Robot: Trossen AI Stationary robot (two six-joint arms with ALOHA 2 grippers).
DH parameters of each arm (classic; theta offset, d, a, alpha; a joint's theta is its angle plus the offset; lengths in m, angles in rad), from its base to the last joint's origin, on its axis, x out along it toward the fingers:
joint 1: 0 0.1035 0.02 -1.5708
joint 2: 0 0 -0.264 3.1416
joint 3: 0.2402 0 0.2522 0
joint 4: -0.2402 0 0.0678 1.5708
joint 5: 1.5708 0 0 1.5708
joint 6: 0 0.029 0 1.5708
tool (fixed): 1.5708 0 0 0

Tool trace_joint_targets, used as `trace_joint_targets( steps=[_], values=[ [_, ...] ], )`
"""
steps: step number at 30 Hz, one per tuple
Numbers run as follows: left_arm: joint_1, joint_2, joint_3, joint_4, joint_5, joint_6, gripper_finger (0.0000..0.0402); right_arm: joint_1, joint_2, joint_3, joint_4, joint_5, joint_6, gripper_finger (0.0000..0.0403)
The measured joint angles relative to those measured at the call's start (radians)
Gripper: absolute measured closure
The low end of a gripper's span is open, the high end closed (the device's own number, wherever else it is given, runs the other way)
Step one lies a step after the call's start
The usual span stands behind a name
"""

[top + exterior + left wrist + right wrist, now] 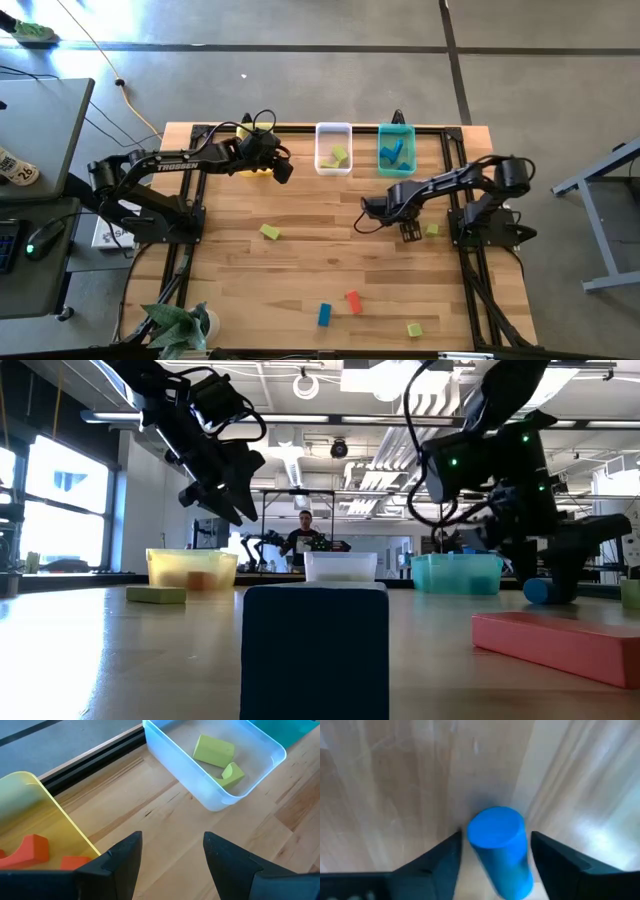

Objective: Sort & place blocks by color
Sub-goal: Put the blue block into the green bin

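We see the right gripper (495, 855) open around a blue cylinder (502, 847), not yet gripping; the left gripper (172, 852) hangs open, empty.

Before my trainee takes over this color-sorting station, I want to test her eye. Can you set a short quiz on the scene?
1. True or false: the clear bin holds yellow-green blocks.
2. What lies between the right pincer's fingers? A red bar; B blue cylinder; C nothing.
3. Which bin does the left pincer hover beside?

Key: 1 true. 2 B. 3 The yellow bin, jaws open and empty.
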Motion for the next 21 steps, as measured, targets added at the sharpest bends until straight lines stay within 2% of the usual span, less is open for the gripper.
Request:
trace_joint_targets(
  steps=[6,7,15,21],
  values=[
    [0.000,0.000,0.000,0.000,0.000,0.000,0.0200,0.000,0.027,0.007,-0.002,-0.034,0.068,0.0297],
    [0.000,0.000,0.000,0.000,0.000,0.000,0.0200,0.000,0.027,0.011,-0.003,-0.038,0.077,0.0306],
    [0.000,0.000,0.000,0.000,0.000,0.000,0.0200,0.000,0.029,0.094,0.018,-0.039,0.121,0.0303],
    [0.000,0.000,0.000,0.000,0.000,0.000,0.0200,-0.028,0.029,0.210,0.017,0.045,0.141,0.0303]
  ],
)
